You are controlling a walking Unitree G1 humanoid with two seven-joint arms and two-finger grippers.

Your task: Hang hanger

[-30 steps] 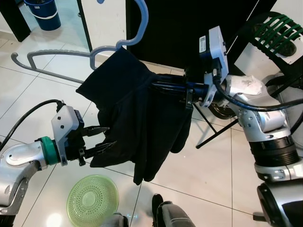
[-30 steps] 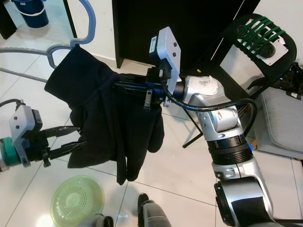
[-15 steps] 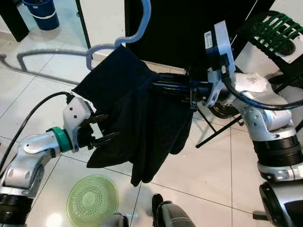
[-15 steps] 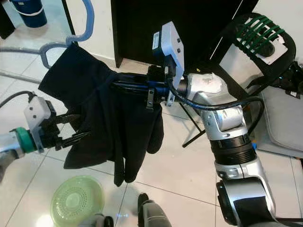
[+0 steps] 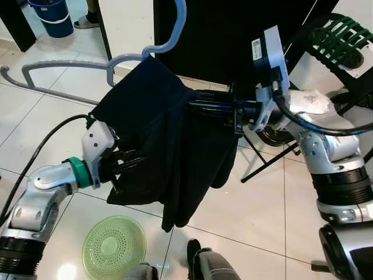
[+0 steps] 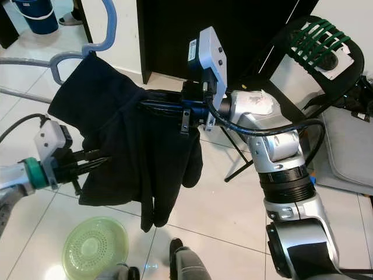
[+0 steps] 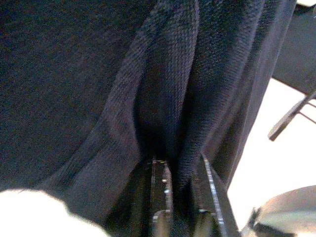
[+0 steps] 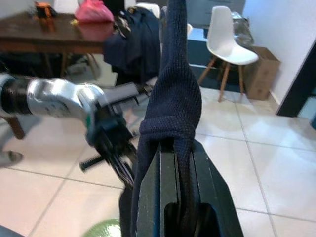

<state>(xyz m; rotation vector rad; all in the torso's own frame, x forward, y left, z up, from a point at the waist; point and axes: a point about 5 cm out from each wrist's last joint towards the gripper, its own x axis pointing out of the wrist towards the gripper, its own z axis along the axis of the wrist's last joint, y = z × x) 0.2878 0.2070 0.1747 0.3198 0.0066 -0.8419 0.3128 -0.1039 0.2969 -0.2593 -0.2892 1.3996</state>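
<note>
A pale blue-grey hanger carries a dark navy garment that hangs in folds over the white tiled floor. My right gripper reaches in from the right at the garment's top; in the right wrist view it is shut on a bunched ridge of the cloth. My left gripper is at the garment's lower left edge. Seen from the left wrist, its fingers pinch a vertical fold of the knit fabric. The hanger's right half is hidden under the garment.
A green round perforated disc lies on the floor below the left arm. A black folding chair with green straps stands at the right, a black panel behind. A blue bucket and a person's foot are far left.
My left gripper has moved toward the garment and gone from open to shut on a fold at its lower edge. The right gripper still holds the top.
</note>
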